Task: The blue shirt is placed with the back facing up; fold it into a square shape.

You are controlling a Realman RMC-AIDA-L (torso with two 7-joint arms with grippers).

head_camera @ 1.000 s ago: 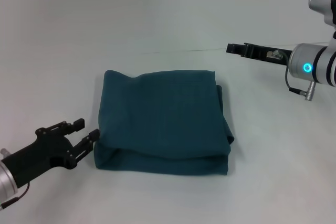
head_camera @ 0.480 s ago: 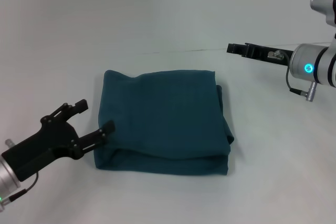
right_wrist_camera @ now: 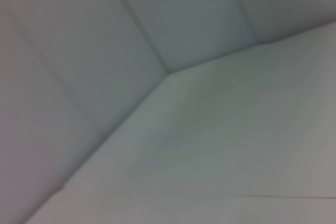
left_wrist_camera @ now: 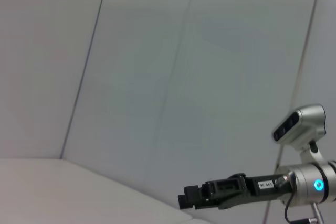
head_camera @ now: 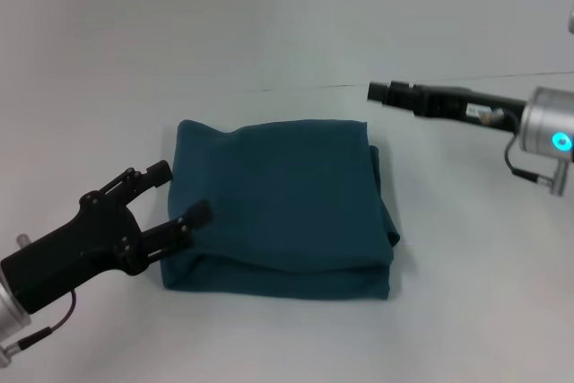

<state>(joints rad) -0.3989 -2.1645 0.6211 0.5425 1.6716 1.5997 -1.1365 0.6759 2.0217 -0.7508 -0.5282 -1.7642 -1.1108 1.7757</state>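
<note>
The blue shirt (head_camera: 282,208) lies on the white table, folded into a thick, roughly square bundle with only plain fabric showing. My left gripper (head_camera: 179,193) is open and empty. It hovers at the bundle's left edge, one finger over the cloth and the other beside the upper left side. My right gripper (head_camera: 381,91) hangs in the air beyond the bundle's far right corner, apart from it and pointing left. The left wrist view shows that right gripper (left_wrist_camera: 190,199) from the side, in front of the wall. The right wrist view shows only table and wall.
The white table (head_camera: 108,114) extends on all sides of the shirt. Its far edge (head_camera: 296,87) meets a pale panelled wall. Nothing else lies on it.
My left gripper has risen and moved right, from beside the bundle's lower left corner to over its left edge. The right arm has reached a little further left. The shirt has not moved.
</note>
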